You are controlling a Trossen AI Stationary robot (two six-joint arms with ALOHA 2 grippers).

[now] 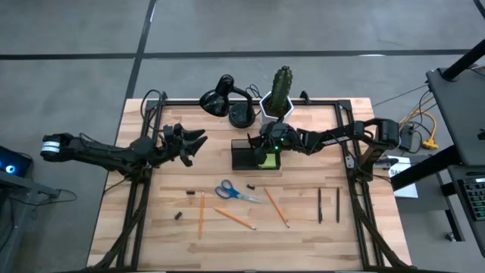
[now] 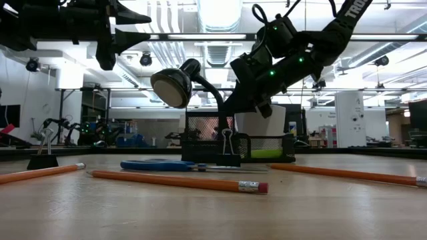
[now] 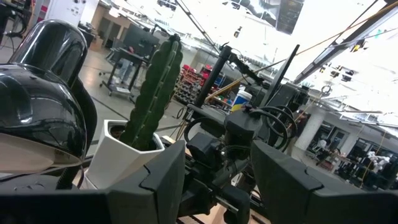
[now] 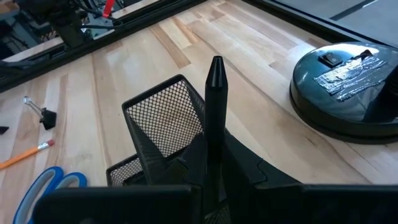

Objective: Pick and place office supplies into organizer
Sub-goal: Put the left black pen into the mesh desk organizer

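The black mesh organizer (image 1: 246, 157) stands mid-table, with the lime-green sticky pad (image 1: 270, 160) in its right part. My right gripper (image 1: 267, 141) hovers just over it, shut on a dark pen (image 4: 215, 106) whose free end points upward. My left gripper (image 1: 193, 142) waits open and raised at the left. Blue-handled scissors (image 1: 235, 191), orange pencils (image 1: 201, 214) (image 1: 235, 218) (image 1: 276, 207) and two dark pens (image 1: 319, 205) (image 1: 337, 205) lie flat on the near half of the table. My right gripper pinches the pen's shaft (image 4: 215, 146) between its two fingers. The pen stands across the fingers and sticks up above them. The fingers slant down from the table's right side. The pen is lifted off the table, over the organizer.
A black desk lamp (image 1: 227, 98) with a round base (image 4: 348, 87) and a cactus in a white pot (image 1: 282, 91) stand just behind the organizer. Small binder clips (image 1: 191, 194) (image 1: 179, 215) (image 4: 40, 113) lie near the scissors. Black frame rails (image 1: 140, 189) run along the table's sides.
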